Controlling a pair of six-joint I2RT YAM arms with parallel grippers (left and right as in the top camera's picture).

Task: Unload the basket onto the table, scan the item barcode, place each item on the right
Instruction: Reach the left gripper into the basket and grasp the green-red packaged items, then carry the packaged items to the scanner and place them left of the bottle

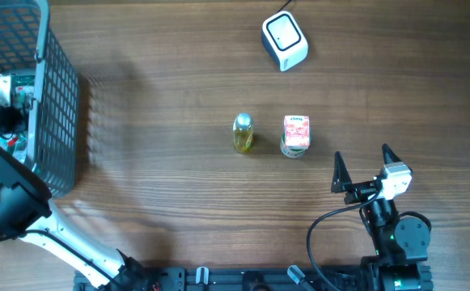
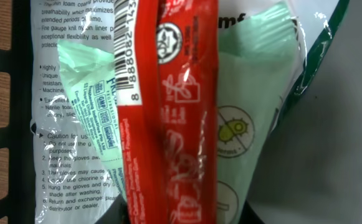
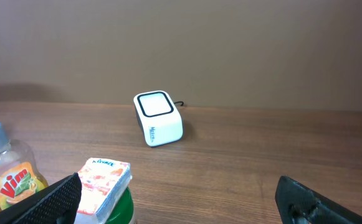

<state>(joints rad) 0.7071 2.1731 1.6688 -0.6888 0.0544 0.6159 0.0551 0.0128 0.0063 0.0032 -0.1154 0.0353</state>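
Observation:
In the left wrist view a long red packet (image 2: 181, 124) with a barcode fills the middle, lying over a clear glove bag and a pale green pouch (image 2: 255, 93). My left gripper (image 2: 182, 214) is down in the basket (image 1: 57, 97), and its dark fingers (image 2: 113, 214) close in on either side of the red packet's lower end. The white scanner (image 1: 285, 40) sits at the far side of the table and also shows in the right wrist view (image 3: 158, 118). My right gripper (image 1: 362, 168) hovers open and holds nothing, near the table's front right.
A small yellow bottle (image 1: 243, 132) and a pink tissue pack on a green can (image 1: 296, 133) stand mid-table, to the left of the right gripper. The dark wire basket takes up the far left corner, with the left arm (image 1: 8, 202) reaching into it.

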